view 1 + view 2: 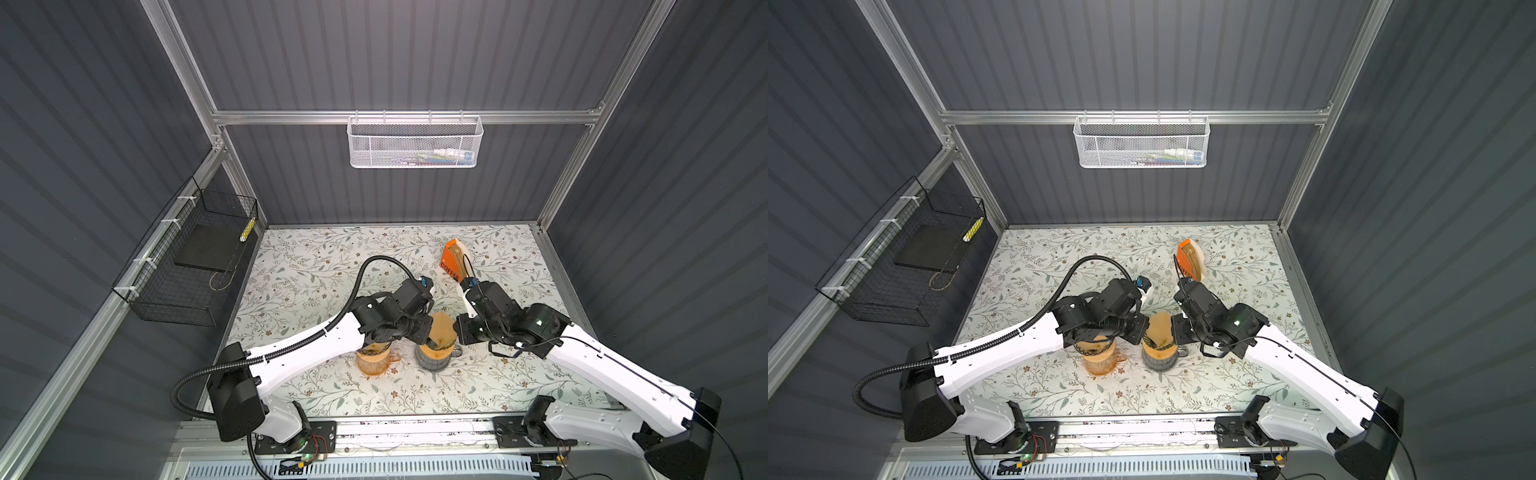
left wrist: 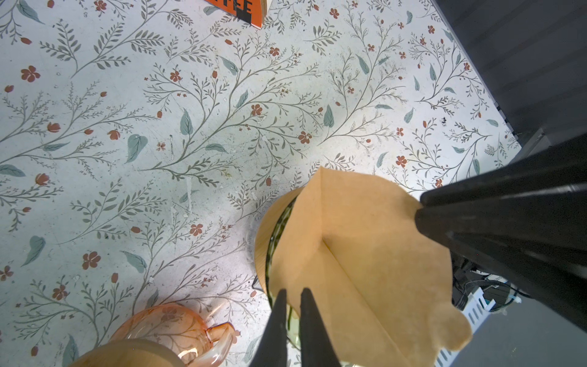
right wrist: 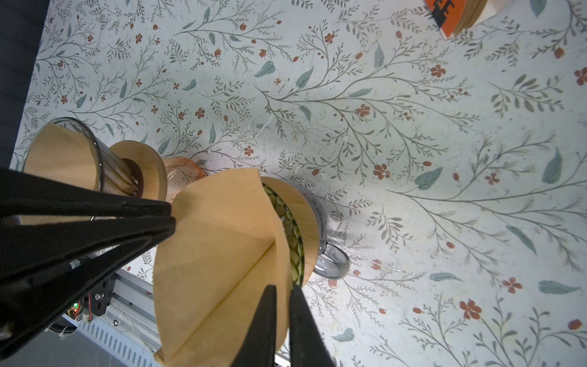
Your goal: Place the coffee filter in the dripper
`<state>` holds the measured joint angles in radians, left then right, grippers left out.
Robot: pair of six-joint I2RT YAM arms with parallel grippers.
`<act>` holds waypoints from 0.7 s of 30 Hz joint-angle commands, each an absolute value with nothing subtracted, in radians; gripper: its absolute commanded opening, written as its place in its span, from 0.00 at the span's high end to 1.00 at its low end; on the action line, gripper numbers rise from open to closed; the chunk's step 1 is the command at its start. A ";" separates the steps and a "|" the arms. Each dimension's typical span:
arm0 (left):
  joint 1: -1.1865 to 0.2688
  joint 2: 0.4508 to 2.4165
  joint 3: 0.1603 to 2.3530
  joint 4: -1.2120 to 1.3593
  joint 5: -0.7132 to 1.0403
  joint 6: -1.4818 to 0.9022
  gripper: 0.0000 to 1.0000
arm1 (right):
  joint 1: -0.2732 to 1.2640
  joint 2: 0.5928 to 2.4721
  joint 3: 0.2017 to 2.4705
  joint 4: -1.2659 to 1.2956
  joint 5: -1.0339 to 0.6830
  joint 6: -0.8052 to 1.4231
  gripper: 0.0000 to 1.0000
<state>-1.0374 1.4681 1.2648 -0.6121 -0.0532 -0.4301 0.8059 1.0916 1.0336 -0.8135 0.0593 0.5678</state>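
The brown paper coffee filter [image 2: 365, 254] [image 3: 222, 254] stands over the dripper [image 3: 297, 241], a green glass cone with a wooden collar on a grey mug [image 3: 330, 263]. Both top views show the filter [image 1: 440, 328] [image 1: 1158, 326] rising from the dripper's mouth [image 1: 434, 357]; how deep it sits I cannot tell. My left gripper [image 2: 293, 295] is shut on one edge of the filter. The right gripper [image 3: 282, 290] pinches the opposite edge. Each gripper shows in the other wrist view, nipping the paper's rim.
A second dripper [image 3: 79, 159] with a filter in it sits on a pink glass pitcher [image 2: 165, 330] [image 1: 374, 361], close to the left of the mug. An orange box of filters [image 1: 453, 259] [image 1: 1190, 257] stands farther back. A black wire basket [image 1: 187, 257] hangs on the left wall.
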 commanded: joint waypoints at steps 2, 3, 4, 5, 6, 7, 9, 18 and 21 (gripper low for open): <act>-1.029 1.476 1.260 -0.615 -0.056 -0.442 0.88 | 0.811 1.088 1.020 -0.804 0.061 0.575 0.87; -1.030 1.477 1.260 -0.615 -0.056 -0.442 0.88 | 0.811 1.087 1.019 -0.800 0.060 0.575 0.87; -1.029 1.477 1.260 -0.616 -0.057 -0.442 0.88 | 0.811 1.089 1.017 -0.798 0.058 0.576 0.87; -1.029 1.477 1.258 -0.615 -0.057 -0.441 0.88 | 0.811 1.089 1.017 -0.795 0.056 0.577 0.87; -1.029 1.479 1.259 -0.615 -0.056 -0.442 0.88 | 0.811 1.090 1.015 -0.793 0.056 0.578 0.87; -1.029 1.479 1.259 -0.615 -0.055 -0.442 0.88 | 0.811 1.092 1.015 -0.793 0.056 0.577 0.87; -1.029 1.479 1.256 -0.615 -0.057 -0.442 0.88 | 0.811 1.095 1.015 -0.789 0.055 0.575 0.87; -1.029 1.482 1.251 -0.617 -0.060 -0.440 0.88 | 0.811 1.111 1.015 -0.776 0.047 0.572 0.87; -1.030 1.480 1.248 -0.620 -0.064 -0.440 0.88 | 0.813 1.112 1.017 -0.776 0.045 0.570 0.87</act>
<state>-1.0374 1.4685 1.2644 -0.6125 -0.0532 -0.4301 0.8062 1.1072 1.0256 -0.7799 0.0490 0.5682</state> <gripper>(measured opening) 0.120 0.128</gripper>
